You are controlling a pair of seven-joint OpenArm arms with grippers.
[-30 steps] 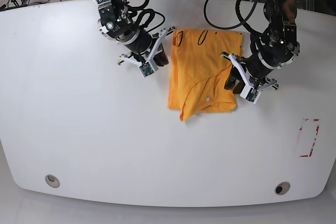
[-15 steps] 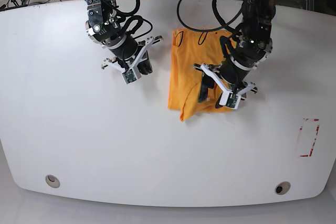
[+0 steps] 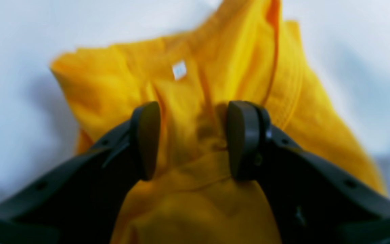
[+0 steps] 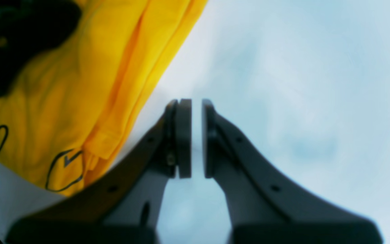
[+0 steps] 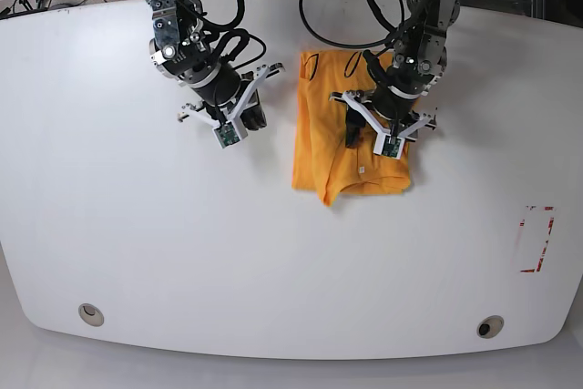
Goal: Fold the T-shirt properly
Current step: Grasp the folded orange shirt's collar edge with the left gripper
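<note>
The orange-yellow T-shirt (image 5: 319, 138) lies folded into a narrow rumpled stack at the middle back of the white table (image 5: 137, 243). My left gripper (image 5: 369, 134) hangs over its right half, jaws apart. In the left wrist view a ridge of the T-shirt (image 3: 188, 112) runs between the open fingers (image 3: 146, 140), with a small white tag beyond them. My right gripper (image 5: 250, 118) is left of the shirt, apart from it. Its pads (image 4: 185, 139) are nearly together with nothing between them, over bare table. Black squiggle marks show on the T-shirt (image 4: 63, 84) beside it.
Cables loop behind both arms along the table's back edge. A red-outlined marker (image 5: 536, 239) lies at the right side. Two round holes (image 5: 88, 313) (image 5: 489, 326) sit near the front edge.
My left gripper has opened wider and moved from the shirt's right edge to over its right half. My right gripper drew back to the left, away from the shirt.
</note>
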